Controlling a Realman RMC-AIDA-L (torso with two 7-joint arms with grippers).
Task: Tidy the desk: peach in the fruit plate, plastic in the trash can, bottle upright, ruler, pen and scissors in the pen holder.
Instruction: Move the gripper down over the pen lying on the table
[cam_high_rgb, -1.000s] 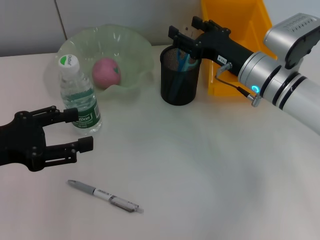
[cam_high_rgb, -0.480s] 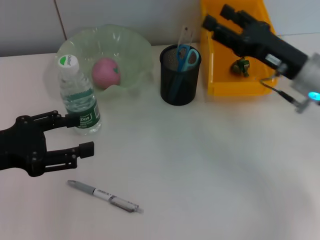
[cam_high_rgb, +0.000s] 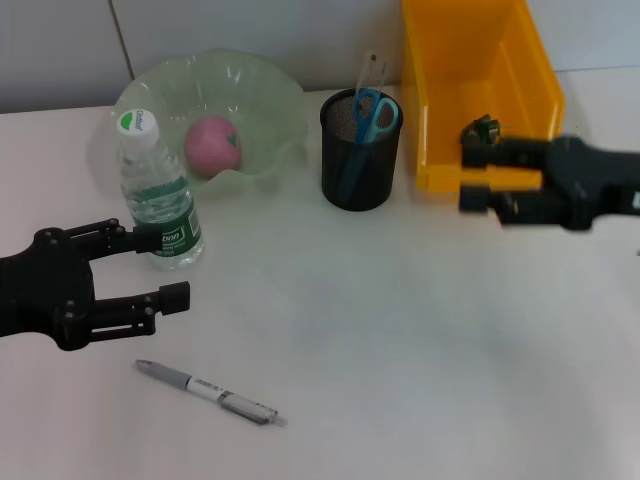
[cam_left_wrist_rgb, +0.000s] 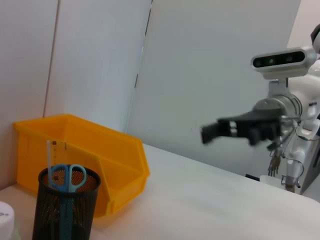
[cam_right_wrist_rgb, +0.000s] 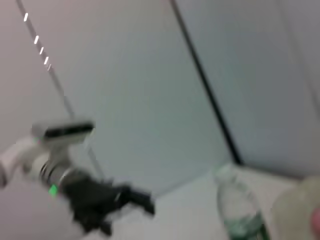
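Note:
The pink peach (cam_high_rgb: 212, 146) lies in the pale green fruit plate (cam_high_rgb: 262, 82). Beside the plate the bottle (cam_high_rgb: 158, 195) stands upright. My left gripper (cam_high_rgb: 150, 268) is open just in front of the bottle, holding nothing. Near the front edge of the desk (cam_high_rgb: 380, 330) lies the pen (cam_high_rgb: 210, 392). The black mesh pen holder (cam_high_rgb: 358, 160) holds the blue scissors (cam_high_rgb: 374, 112) and the clear ruler (cam_high_rgb: 368, 72). A small crumpled green plastic (cam_high_rgb: 482, 128) sits in the yellow trash can (cam_high_rgb: 440, 60). My right gripper (cam_high_rgb: 475, 180) hangs open and empty at that bin's front wall.
The left wrist view shows the pen holder (cam_left_wrist_rgb: 65, 210) with the scissors (cam_left_wrist_rgb: 67, 177), the trash can (cam_left_wrist_rgb: 100, 160) and my right gripper (cam_left_wrist_rgb: 220, 131) in the air. The bottle (cam_right_wrist_rgb: 240, 210) and my left gripper (cam_right_wrist_rgb: 135, 197) show blurred in the right wrist view.
My right arm has pulled back from over the pen holder, swung right past the trash can and come up in front of it. The left gripper has barely moved.

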